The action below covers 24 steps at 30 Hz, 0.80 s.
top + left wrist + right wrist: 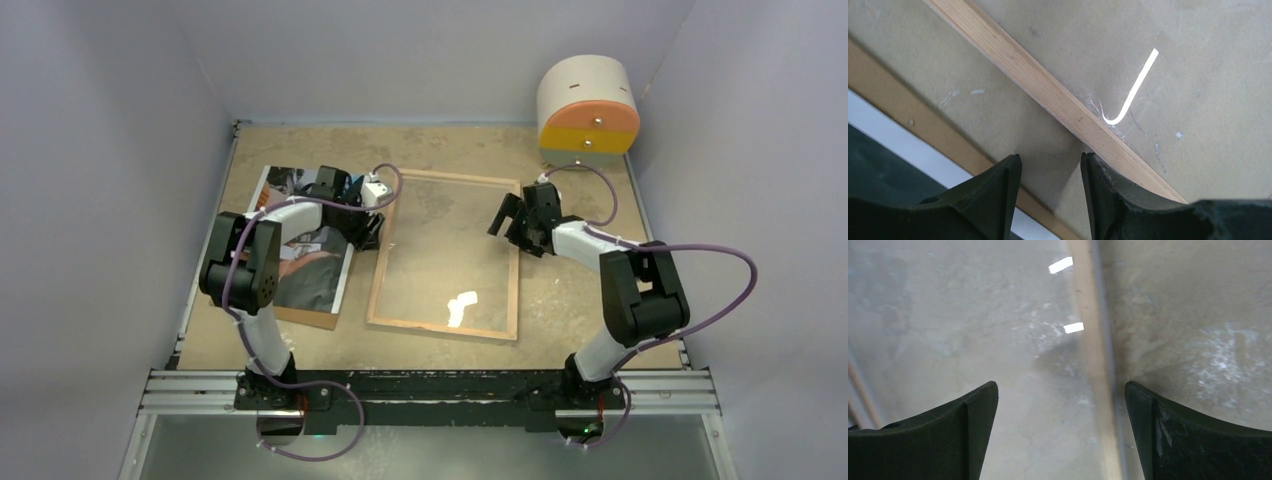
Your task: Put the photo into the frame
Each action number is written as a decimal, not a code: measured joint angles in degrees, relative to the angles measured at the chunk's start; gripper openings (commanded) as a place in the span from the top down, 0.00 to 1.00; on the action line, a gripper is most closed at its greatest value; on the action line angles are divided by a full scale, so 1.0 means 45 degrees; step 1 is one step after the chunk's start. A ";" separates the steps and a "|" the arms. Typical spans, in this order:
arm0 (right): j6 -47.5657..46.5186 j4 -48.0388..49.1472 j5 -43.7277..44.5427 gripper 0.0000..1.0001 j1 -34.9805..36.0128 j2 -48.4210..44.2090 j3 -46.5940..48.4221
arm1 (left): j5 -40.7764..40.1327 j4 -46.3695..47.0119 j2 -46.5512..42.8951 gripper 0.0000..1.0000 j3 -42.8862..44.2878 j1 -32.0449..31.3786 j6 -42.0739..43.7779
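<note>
The frame lies flat mid-table, light wood rear face up, its thin rails enclosing a clear glass pane that shows the mottled tan table beneath and catches white glints. The photo, glossy and white-bordered, lies outside it near the table's left edge, on a brown hardboard sheet. The left gripper stands half-parted, one finger over the frame's left rail; the right gripper gapes wide astride the right rail
</note>
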 measured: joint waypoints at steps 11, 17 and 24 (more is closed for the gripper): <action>0.1423 0.2351 -0.2599 0.08 -0.0602 -0.0699 -0.1399 | -0.0593 0.0510 0.0442 0.54 0.0364 -0.0325 0.0194; 0.2924 0.3415 -0.3784 0.10 -0.0806 -0.2152 -0.2754 | -0.1331 0.0491 0.0573 0.55 0.0568 -0.0330 0.0539; 0.4974 0.6941 -0.4323 0.12 -0.1049 -0.3876 -0.4065 | -0.1841 0.0277 0.0651 0.55 0.0782 -0.0199 0.0651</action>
